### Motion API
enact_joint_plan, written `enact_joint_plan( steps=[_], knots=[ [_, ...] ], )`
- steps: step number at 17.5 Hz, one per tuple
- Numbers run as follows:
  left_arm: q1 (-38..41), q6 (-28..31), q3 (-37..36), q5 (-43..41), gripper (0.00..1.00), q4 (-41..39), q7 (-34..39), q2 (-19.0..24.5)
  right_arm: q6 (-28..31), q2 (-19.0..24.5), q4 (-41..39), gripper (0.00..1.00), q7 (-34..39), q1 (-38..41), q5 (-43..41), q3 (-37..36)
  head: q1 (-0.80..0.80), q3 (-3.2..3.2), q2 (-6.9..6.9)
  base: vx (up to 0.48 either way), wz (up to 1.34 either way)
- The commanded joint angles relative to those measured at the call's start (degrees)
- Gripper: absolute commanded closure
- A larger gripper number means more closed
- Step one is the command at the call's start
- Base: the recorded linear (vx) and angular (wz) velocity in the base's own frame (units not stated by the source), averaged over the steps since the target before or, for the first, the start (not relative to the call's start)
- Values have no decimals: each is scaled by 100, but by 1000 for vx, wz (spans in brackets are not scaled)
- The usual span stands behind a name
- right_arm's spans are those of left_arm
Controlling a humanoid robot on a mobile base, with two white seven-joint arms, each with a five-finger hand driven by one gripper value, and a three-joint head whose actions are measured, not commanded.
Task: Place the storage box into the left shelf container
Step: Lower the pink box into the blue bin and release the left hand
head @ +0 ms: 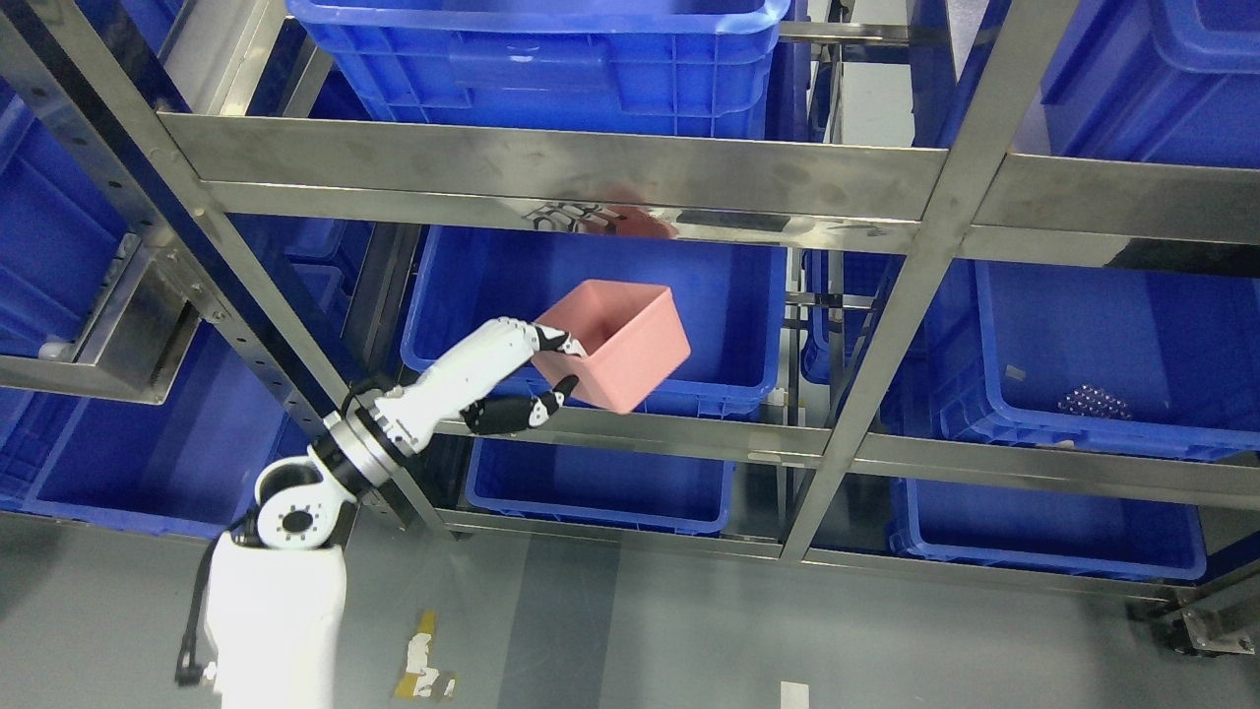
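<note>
The left arm point(281, 581) is seen entering from the lower left of the head view and is extended up and to the right toward the shelf rack. Blue bins point(59, 236) are stored to the left of the hand, behind the slanted steel upright point(236, 286).

The left hand point(512, 379) is closed on the pink storage box point(625, 345). Its upper fingers point(551, 340) are laid over the box's left rim, and the thumb point(556, 392) is pressed against the lower left wall from beneath. The box is thus pinched at its left edge.

The storage box is located immediately to the right of the hand and slightly above it. It is held clear of all supports and is tilted, with the open top turned up and to the left. It is positioned in front of the left shelf container point(728, 295), a blue bin on the middle shelf level, whose interior is seen behind and around the box. The box's lower corner hangs just above the container's front rim; contact between the two cannot be determined.

Below the hand, the horizontal shelf rail point(669, 433) is seen, with a lower blue bin point(600, 487) beneath it. Further right of the hand, past the central upright point(886, 335), a right blue bin point(1102, 364) containing a cluster of small metallic items point(1093, 402) is stored.
</note>
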Motion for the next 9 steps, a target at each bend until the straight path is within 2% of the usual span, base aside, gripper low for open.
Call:
enact_joint_plan(
  steps=[1, 4, 5, 6, 7, 9],
  knots=[
    [-1004, -3, 394, -804, 98, 2287, 18, 100, 3, -100, -100, 0, 1, 45, -18, 0, 0, 0, 0, 0, 0],
    [-1093, -3, 403, -813, 91, 2394, 36, 100, 3, -100, -100, 0, 1, 45, -18, 0, 0, 0, 0, 0, 0],
    [-1093, -3, 385, -813, 83, 2394, 36, 100, 3, -100, -100, 0, 1, 45, -18, 0, 0, 0, 0, 0, 0],
    [-1084, -3, 359, -813, 66, 2394, 44, 100, 3, -100, -100, 0, 1, 45, -18, 0, 0, 0, 0, 0, 0],
    [-1075, -3, 359, -813, 57, 2394, 44, 100, 3, -100, -100, 0, 1, 45, -18, 0, 0, 0, 0, 0, 0],
    [-1075, -3, 368, -787, 49, 2394, 44, 100, 3, -100, -100, 0, 1, 45, -18, 0, 0, 0, 0, 0, 0]
  ],
)
